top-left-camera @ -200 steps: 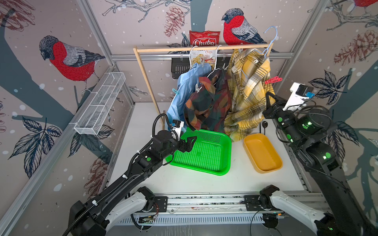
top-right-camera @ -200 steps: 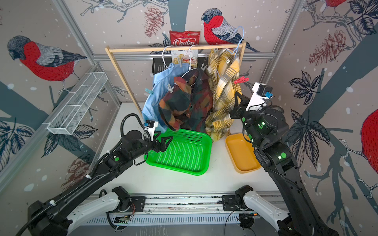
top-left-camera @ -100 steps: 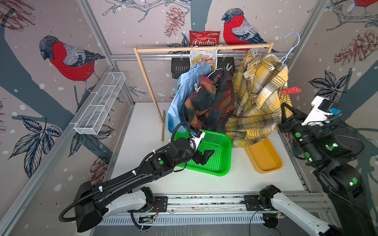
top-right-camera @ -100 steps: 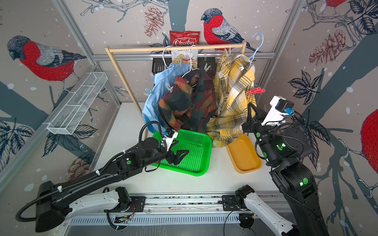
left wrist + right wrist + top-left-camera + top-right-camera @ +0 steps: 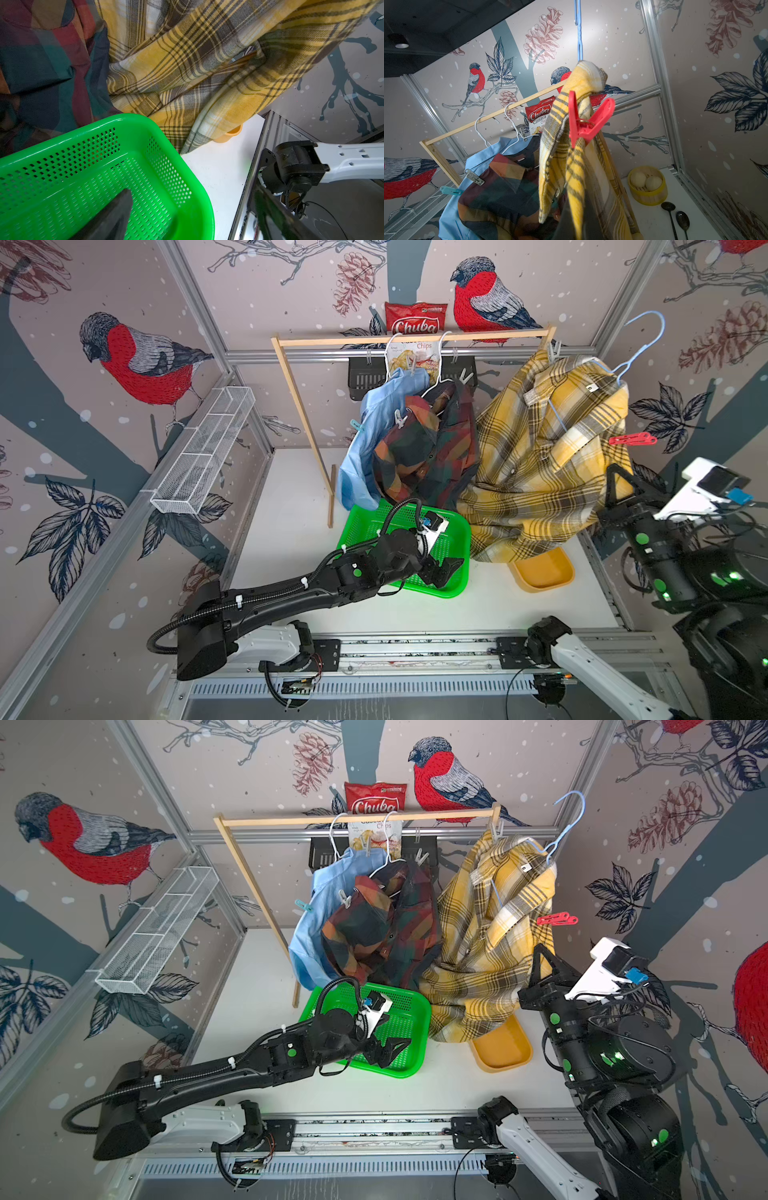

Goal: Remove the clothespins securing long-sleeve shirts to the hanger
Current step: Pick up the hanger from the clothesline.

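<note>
Three long-sleeve shirts hang at the wooden rail: light blue (image 5: 365,439), dark plaid (image 5: 428,448) and yellow-and-grey plaid (image 5: 540,456). The yellow shirt's blue hanger (image 5: 642,329) has its hook in the air past the rail's end. A red clothespin (image 5: 632,440) (image 5: 583,122) grips its shoulder. A teal clothespin (image 5: 356,425) and grey clothespins (image 5: 400,418) (image 5: 553,351) sit on the shirts. My right gripper (image 5: 615,475) (image 5: 579,228) is shut on the yellow shirt's fabric below the red pin. My left gripper (image 5: 446,570) (image 5: 193,218) stands open over the green basket (image 5: 361,526), holding nothing.
An orange tray (image 5: 544,576) lies partly under the yellow shirt's hem. A wire basket (image 5: 203,456) hangs on the left wall. Chips bags (image 5: 415,317) hang behind the rail. A bamboo steamer (image 5: 646,195) and two spoons (image 5: 675,216) lie behind the shirts on the right.
My right arm has drawn the yellow shirt and its hanger rightward, past the rail's end. My left arm swung from the basket's left edge to over its front right corner.
</note>
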`<state>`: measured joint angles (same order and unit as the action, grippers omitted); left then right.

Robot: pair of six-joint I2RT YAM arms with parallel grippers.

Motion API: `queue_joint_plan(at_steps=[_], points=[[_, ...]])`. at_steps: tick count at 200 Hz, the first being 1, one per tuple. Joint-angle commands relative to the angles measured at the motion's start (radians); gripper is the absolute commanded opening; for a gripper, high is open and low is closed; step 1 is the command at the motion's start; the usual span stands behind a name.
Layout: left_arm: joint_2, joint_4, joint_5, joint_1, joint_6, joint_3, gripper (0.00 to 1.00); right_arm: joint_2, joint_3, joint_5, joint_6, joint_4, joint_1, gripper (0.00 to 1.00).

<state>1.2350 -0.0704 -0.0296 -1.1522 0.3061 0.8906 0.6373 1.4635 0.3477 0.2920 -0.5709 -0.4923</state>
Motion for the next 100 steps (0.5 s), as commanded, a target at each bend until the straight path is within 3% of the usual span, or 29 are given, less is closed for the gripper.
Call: queue_joint_plan(at_steps=[1, 58, 100], points=[[0.013, -0.043, -0.032, -0.014, 0.004, 0.021, 0.91, 0.001, 0.021, 0.005, 0.015, 0.049, -0.002, 0.0], [0.036, -0.066, -0.055, -0.057, -0.012, 0.034, 0.93, 0.004, 0.073, -0.007, 0.028, 0.013, -0.003, 0.0], [0.082, -0.115, -0.055, -0.14, -0.05, 0.038, 0.94, 0.014, 0.132, -0.033, 0.033, 0.019, -0.003, 0.0]])
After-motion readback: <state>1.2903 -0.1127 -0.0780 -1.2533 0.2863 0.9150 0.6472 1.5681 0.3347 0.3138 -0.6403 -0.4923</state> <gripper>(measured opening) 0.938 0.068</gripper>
